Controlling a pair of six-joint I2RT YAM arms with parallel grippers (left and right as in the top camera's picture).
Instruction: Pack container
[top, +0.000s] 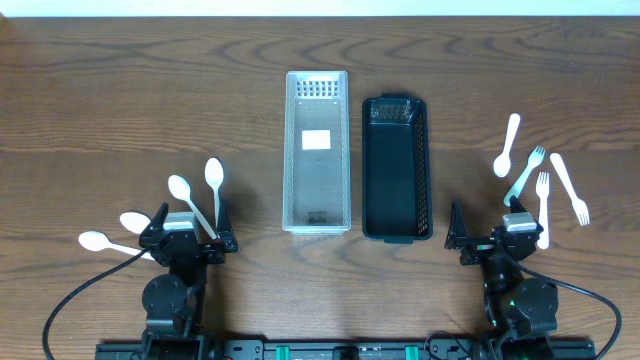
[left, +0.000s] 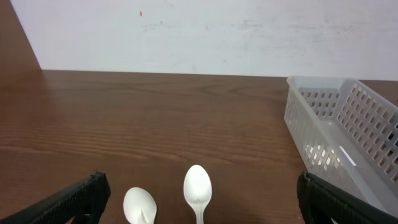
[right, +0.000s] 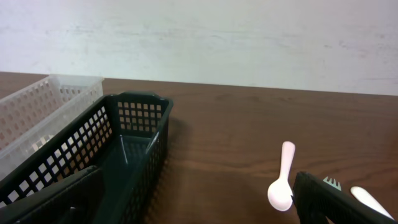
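Note:
A clear slotted container (top: 317, 150) and a black mesh container (top: 396, 167) lie side by side at mid-table; nothing is inside either. Several white spoons (top: 181, 188) lie at the front left. My left gripper (top: 190, 220) stands open just in front of them; its wrist view shows two spoon bowls (left: 197, 185) between its open fingers (left: 74, 202). A white spoon (top: 508, 145), two white forks (top: 543, 200) and a pale green-blue fork lie at the right. My right gripper (top: 488, 228) is open beside them, holding nothing, with the black container (right: 124, 143) ahead to its left.
In the left wrist view the clear container (left: 348, 130) stands ahead on the right. On the right wrist's side a spoon (right: 283, 180) and fork tines (right: 331, 183) lie by the right finger (right: 336, 202). A pale wall runs behind the table.

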